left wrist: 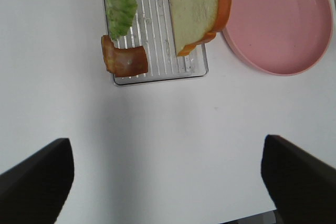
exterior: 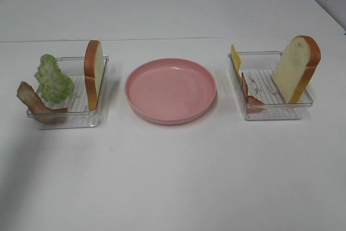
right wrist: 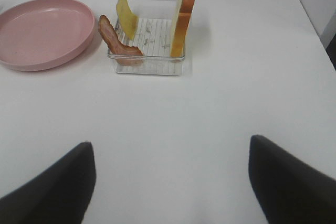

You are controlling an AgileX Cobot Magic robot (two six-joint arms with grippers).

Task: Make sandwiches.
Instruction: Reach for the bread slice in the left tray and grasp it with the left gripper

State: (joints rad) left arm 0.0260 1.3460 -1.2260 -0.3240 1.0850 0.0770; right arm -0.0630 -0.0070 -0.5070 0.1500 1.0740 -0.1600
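Observation:
The sandwich parts stand apart in two clear trays. The left tray (exterior: 70, 120) holds a bread slice (exterior: 93, 71) on edge, green lettuce (exterior: 52, 78) and a bacon strip (exterior: 35, 104). These also show in the left wrist view as bread (left wrist: 197, 11), lettuce (left wrist: 119, 1) and bacon (left wrist: 123, 60). The right tray (exterior: 270, 113) holds a leaning bread slice (exterior: 294, 68), yellow cheese (exterior: 235, 58) and bacon (exterior: 250, 96). My left gripper (left wrist: 167, 150) and right gripper (right wrist: 170, 145) both hang open over bare table, well short of their trays, with nothing between the fingers. Neither arm shows in the high view.
A round pink plate (exterior: 171, 89) sits between the trays with nothing on it; it also shows as the plate (left wrist: 278, 19) and the plate (right wrist: 44, 30) in the wrist views. White table (exterior: 173, 177) stretches in front of the trays. The table's right edge (right wrist: 315, 30) is near the right tray.

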